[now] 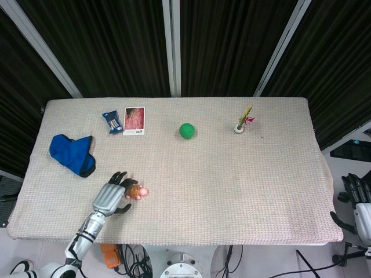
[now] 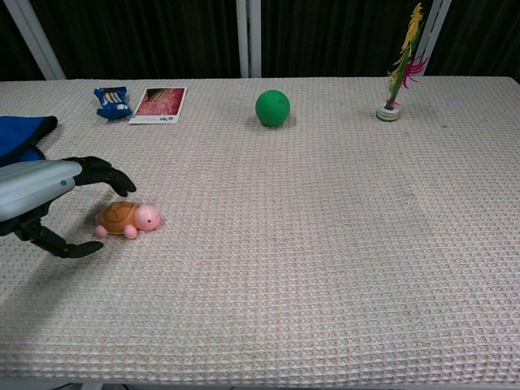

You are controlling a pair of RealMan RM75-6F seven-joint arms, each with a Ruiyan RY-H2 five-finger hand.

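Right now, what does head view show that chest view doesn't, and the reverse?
Only the head view shows the right hand, off the table's right edge and holding nothing, and the whole blue cloth. Only the chest view shows, from the side, the left hand with fingers arched over the toy turtle and thumb low beside it, not yet closed on it. Both show the green ball, feather shuttlecock, photo card and blue packet.

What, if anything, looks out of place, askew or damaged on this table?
Nothing stands out. The toy turtle sits upright beside the open left hand, the green ball rests alone, the feather shuttlecock stands upright, and the blue cloth just lies crumpled.
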